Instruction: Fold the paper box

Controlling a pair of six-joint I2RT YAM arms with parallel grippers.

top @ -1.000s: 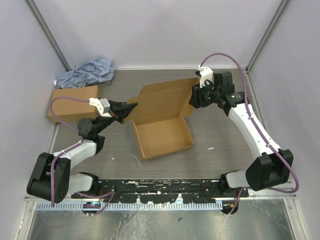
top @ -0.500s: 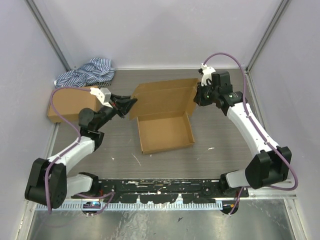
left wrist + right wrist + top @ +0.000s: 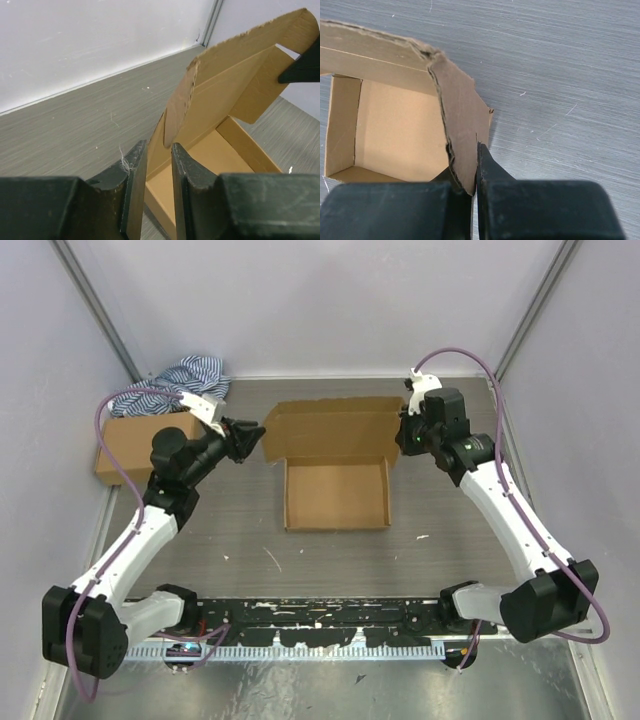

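The paper box (image 3: 335, 495) sits in the middle of the desk (image 3: 450, 540), with open room in front and on both sides. Its tray faces up. Its lid stands up at the far edge, long way running left to right. The left hand (image 3: 256, 433) is opening at the lid's left end, and the right hand (image 3: 402, 434) pinches its right end.
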